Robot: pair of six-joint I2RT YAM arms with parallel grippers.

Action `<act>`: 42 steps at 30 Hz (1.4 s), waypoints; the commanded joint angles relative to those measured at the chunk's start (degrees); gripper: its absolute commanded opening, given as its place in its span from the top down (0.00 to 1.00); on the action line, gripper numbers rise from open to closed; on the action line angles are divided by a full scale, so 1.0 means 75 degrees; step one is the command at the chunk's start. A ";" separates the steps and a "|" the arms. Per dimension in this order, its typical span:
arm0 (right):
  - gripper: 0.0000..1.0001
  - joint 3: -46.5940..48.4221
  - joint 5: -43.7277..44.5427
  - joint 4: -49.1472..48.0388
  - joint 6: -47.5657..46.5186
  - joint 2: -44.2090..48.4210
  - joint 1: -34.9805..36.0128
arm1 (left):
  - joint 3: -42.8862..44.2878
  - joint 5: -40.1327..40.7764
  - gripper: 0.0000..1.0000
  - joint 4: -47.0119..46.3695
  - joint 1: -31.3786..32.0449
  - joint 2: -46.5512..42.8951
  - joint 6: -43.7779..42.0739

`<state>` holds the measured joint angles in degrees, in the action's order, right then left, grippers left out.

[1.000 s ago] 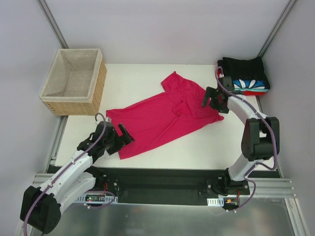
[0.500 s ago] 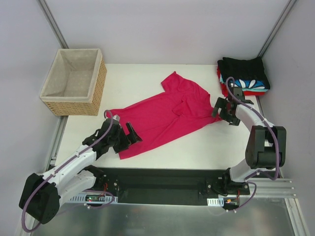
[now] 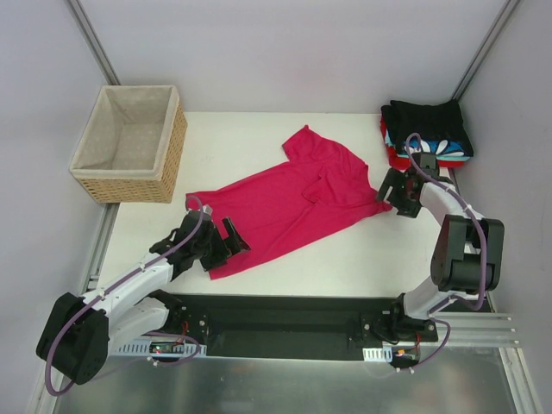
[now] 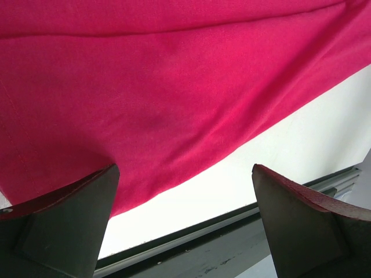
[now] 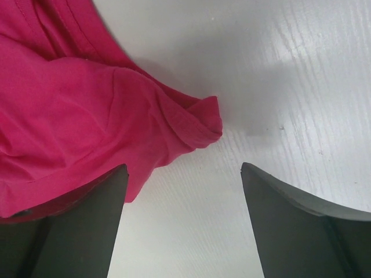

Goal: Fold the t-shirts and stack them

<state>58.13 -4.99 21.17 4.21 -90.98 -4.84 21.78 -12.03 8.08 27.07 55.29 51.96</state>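
Right, the crimson tee [image 3: 293, 203] lies spread out across the middle of the counter [image 3: 371, 259], slanting from near left toward far right. My left jaws are wide open, down low at the tee's near left hem corner, close to the counter's near edge. In the left wrist view the hem runs across between my two fingers [image 4: 64, 226], with cloth above and bare white counter below. My right jaws stand wide too, gripping nothing, at the tee's rumpled tip by the right edge. That folded point of cloth sits between them, reaching one finger while the other is over bare counter. In the far right corner, the folded shirts [image 3: 431, 138] are stacked, black on top, blue-white pattern and red beneath. At the far left corner sits the wicker basket [image 3: 129, 142].
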 commanded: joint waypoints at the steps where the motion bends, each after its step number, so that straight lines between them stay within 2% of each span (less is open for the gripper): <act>1: 0.26 0.0312 -0.0108 -0.0162 0.0025 -0.0174 -0.0046 | -0.0103 -0.0142 0.01 -0.0186 0.0070 -0.0047 0.0021; 6: 0.49 0.0335 0.0010 -0.0174 0.0083 -0.0419 -0.0175 | -0.0127 -0.0130 0.01 -0.0175 0.0070 -0.0141 -0.0014; 9: 0.57 0.0406 0.0150 -0.0186 0.0072 -0.0548 -0.0327 | -0.0115 -0.0153 0.01 -0.0163 0.0070 -0.0164 -0.0038; 21: 0.60 0.0464 -0.0142 -0.0467 0.0294 -0.0830 -0.1018 | -0.0045 -0.0118 0.01 -0.0034 0.0059 -0.0130 -0.0132; 27: 0.61 0.0593 -0.0564 -0.0631 0.0505 -0.0912 -0.0984 | -0.0045 -0.0083 0.01 -0.0010 0.0059 -0.0129 -0.0132; 42: 0.59 0.1167 -0.0483 -0.0420 0.0447 -0.1017 -0.0655 | 0.0002 -0.0048 0.01 -0.0011 0.0059 -0.0012 -0.0097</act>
<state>64.55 -8.03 18.22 7.07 -98.21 -10.37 21.58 -12.05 7.92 27.07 54.74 51.79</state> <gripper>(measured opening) 0.409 0.992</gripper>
